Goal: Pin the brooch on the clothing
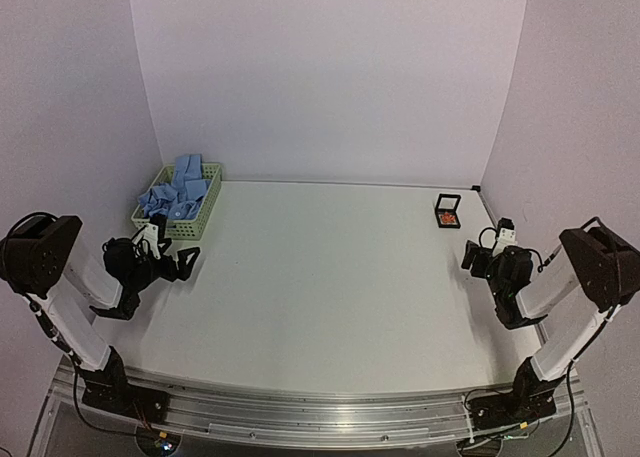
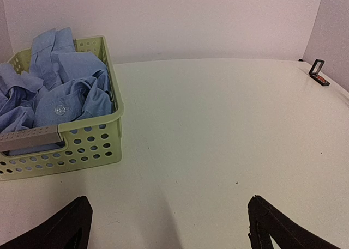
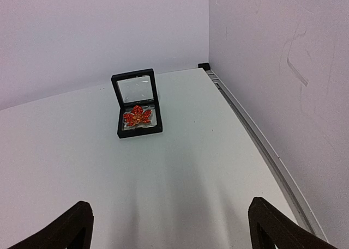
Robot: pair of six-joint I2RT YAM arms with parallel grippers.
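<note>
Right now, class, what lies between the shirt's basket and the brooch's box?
Only bare white table; the top view shows nothing between the basket and the box holding the brooch.

Two arms in play: the left arm [image 1: 70,322] and the right arm [image 1: 575,337]. Two grippers, the left gripper [image 2: 169,216] and the right gripper [image 3: 169,216], each showing two black fingers [image 2: 60,227]. One pale green basket [image 1: 208,205] at the far left. One bundle of light blue shirt [image 2: 65,96] sits in it, though whether that's a single garment can't be told. One black box [image 3: 133,91] far right, and one orange-red brooch [image 3: 137,116]. One white table [image 1: 320,277].
</note>
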